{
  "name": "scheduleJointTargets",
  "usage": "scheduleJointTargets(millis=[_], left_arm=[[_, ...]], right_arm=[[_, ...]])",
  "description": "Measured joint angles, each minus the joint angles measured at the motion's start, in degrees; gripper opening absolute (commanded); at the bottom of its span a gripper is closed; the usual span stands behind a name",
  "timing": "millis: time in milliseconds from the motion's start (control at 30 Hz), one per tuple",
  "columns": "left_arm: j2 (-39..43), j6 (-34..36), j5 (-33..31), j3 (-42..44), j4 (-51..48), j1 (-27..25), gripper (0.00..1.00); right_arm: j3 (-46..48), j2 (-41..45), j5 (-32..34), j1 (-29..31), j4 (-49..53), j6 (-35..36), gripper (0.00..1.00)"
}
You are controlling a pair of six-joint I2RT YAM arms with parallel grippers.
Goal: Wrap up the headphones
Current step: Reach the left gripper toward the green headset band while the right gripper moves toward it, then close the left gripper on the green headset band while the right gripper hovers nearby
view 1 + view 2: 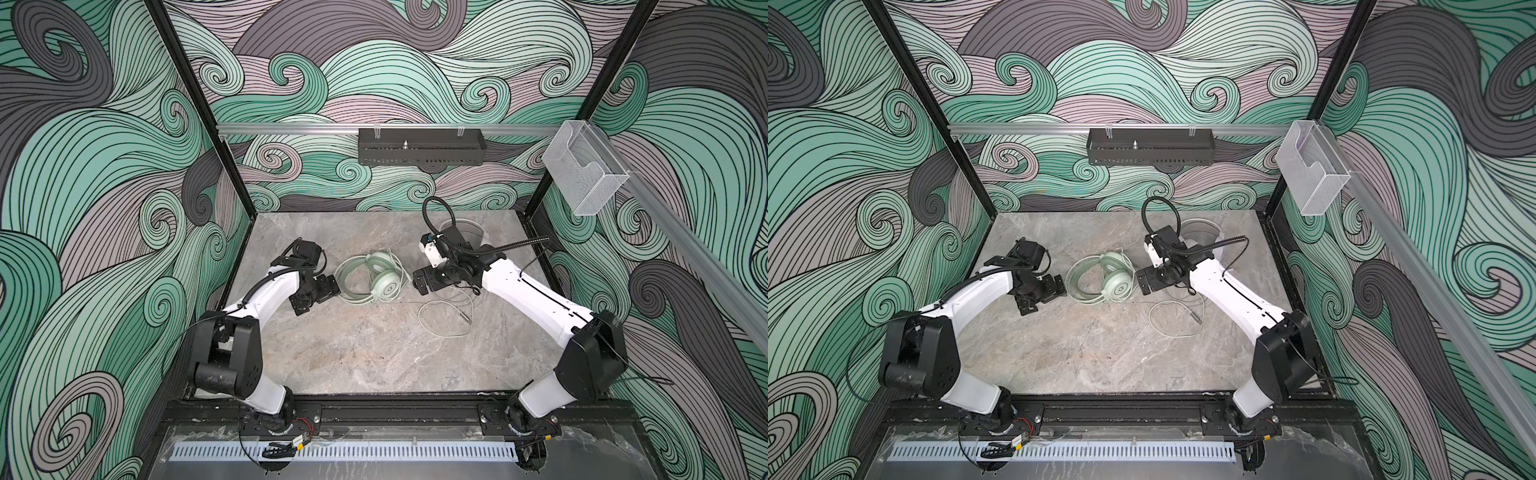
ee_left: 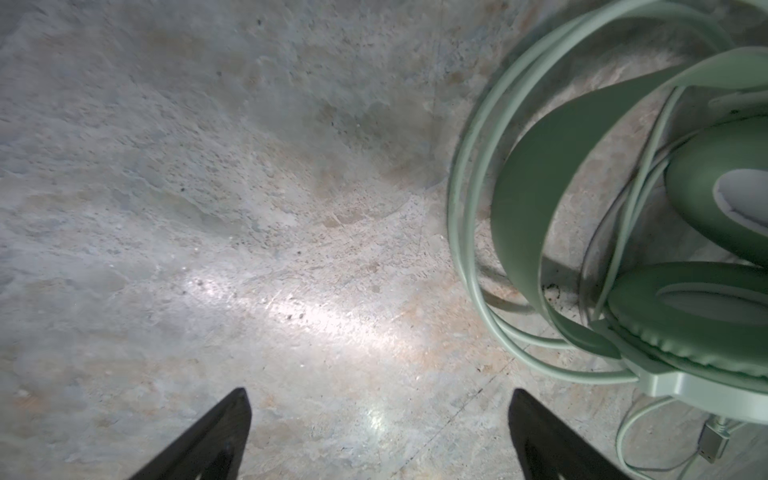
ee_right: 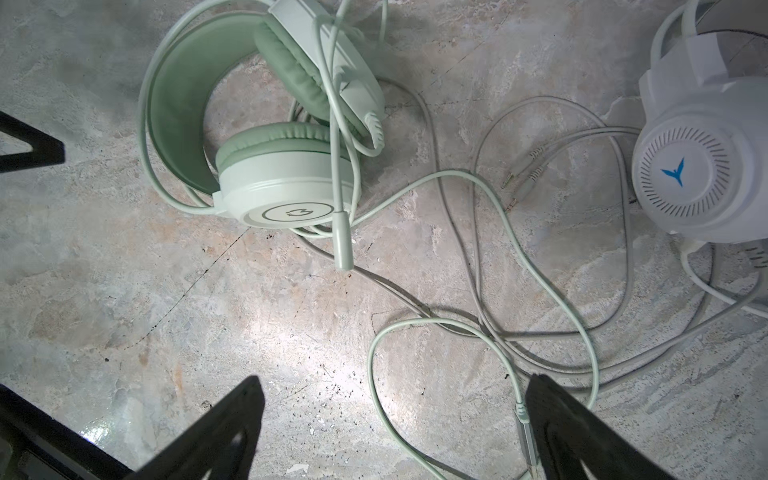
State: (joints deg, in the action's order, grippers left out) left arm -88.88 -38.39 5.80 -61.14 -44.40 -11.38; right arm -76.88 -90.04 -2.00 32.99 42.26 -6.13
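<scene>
**Both grippers wide open, mint headset lying between them**

On the near-right part of the stone-look table (image 1: 374, 357), the mint headset's cable (image 1: 420, 320) lies in a loose loop, with its metal plug (image 1: 466, 316) at the loop's right side. Farther back, about mid-table, the mint headset (image 1: 382, 282) lies on its side. Its earcups are together on the right and its headband arches out to the left.

The left gripper (image 1: 318, 295) sits just left of the headband with its jaws spread wide, holding nothing. In the left wrist view its fingers (image 2: 224, 432) frame bare table, and the headset lies off to one side, untouched. The right gripper (image 1: 422, 283) sits just right of the earcups, its jaws equally wide and empty. In the right wrist view a cable plug lies just beside one finger (image 3: 573, 432); whether they touch cannot be told.

The white headset (image 3: 698, 178), with a blue mark on its earcup, lies apart from the mint one. Its paler cable crosses the mint cable.
</scene>
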Motion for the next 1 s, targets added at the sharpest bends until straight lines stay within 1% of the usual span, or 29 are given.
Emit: scheduleJointTargets(millis=[200, 567, 833, 933, 1000], left_arm=[[-4.1, -2.7, 0.2, -3.1, 1.7, -2.6, 0.99], [-4.5, -4.8, -0.2, -5.0, 2.0, -3.7, 0.99], [-11.4, -6.5, -2.4, -9.6, 4.1, -4.4, 0.98], [-14.7, -7.1, -3.0, -10.5, 4.3, -5.0, 0.92], [-16.6, -7.3, -3.6, -10.5, 4.4, -5.4, 0.85]], right_arm=[[-1.9, 0.0, -0.4, 0.2, 0.3, 0.2, 0.99], [-2.3, 0.0, -0.7, 0.2, 0.4, 0.2, 0.99], [-2.3, 0.0, -0.7, 0.3, 0.4, 0.2, 0.99], [-2.3, 0.2, -0.6, 0.3, 0.4, 0.2, 0.99], [-2.3, 0.7, -0.4, 0.3, 0.4, 0.2, 0.99]])
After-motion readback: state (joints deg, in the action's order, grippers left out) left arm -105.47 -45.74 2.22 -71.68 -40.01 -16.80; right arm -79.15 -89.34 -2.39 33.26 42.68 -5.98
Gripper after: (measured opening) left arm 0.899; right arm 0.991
